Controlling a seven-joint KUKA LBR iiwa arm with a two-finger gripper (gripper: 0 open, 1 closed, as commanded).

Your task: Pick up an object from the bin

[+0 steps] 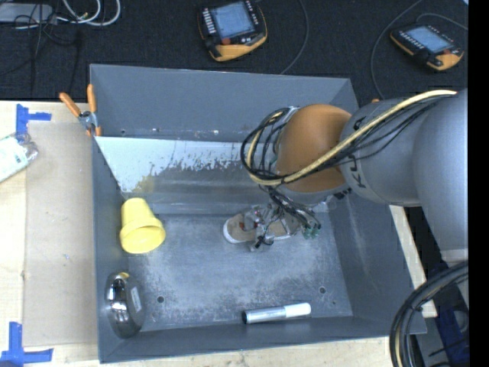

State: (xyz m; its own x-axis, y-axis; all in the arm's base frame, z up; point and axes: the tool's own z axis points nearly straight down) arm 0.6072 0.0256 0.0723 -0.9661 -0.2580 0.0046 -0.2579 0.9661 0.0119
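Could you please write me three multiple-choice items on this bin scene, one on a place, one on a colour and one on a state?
1. The gripper is above:
A. the cup at the left of the bin
B. the pale round thing in mid-bin
C. the marker by the near wall

2. The cup is:
A. yellow
B. red
C. blue

3. The marker:
A. stands upright
B. leans on the far wall
C. lies flat on the floor

Key:
1 B, since the arm's tip is right at the pale round thing.
2 A, since the cup is plain yellow all over.
3 C, since its whole length rests on the floor along the near wall.
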